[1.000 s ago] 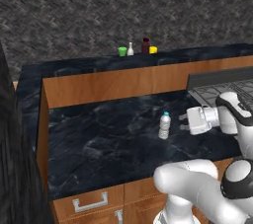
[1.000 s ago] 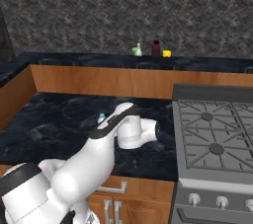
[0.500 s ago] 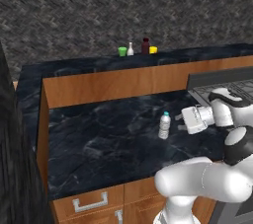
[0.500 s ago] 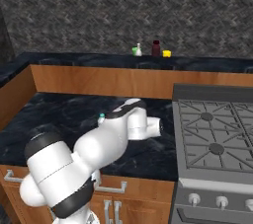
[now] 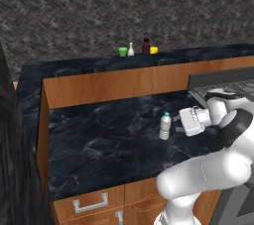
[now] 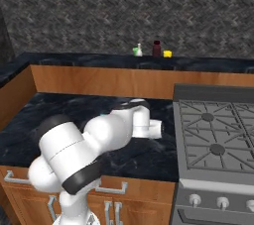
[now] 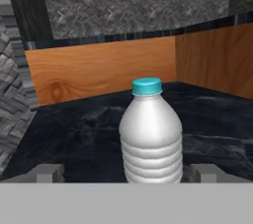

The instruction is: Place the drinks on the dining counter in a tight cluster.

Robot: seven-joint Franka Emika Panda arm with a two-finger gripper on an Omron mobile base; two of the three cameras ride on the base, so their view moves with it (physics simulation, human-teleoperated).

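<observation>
Dark herringbone stone backs the kitchen, and below it runs the dining counter (image 5: 89, 64), a black veined top with a wood-panelled riser (image 5: 124, 84) dropping to the lower black marble worktop (image 5: 99, 144) where I am working. On that lower top stands the clear bottle (image 5: 165, 126), upright, its long axis vertical and its light-blue cap pointing straight up; its ribbed body looks blank, with no label or writing I can read. My gripper (image 5: 176, 128) lies level just to its right in the left base view, aimed at it, jaws spread wide with nothing between them yet. In the hand view the clear bottle (image 7: 150, 136) stands somewhat right of centre, a fingertip (image 7: 47, 172) low on either side and apart from it. Far back on the dining counter the maroon bottle (image 5: 146, 46) and the slim white-necked bottle (image 5: 131, 49) stand upright close together, between a green cup (image 5: 122, 51) and a yellow cup (image 5: 154, 49). The maroon one's dark label is too small to read. A stove (image 6: 218, 135) sits to the right.
</observation>
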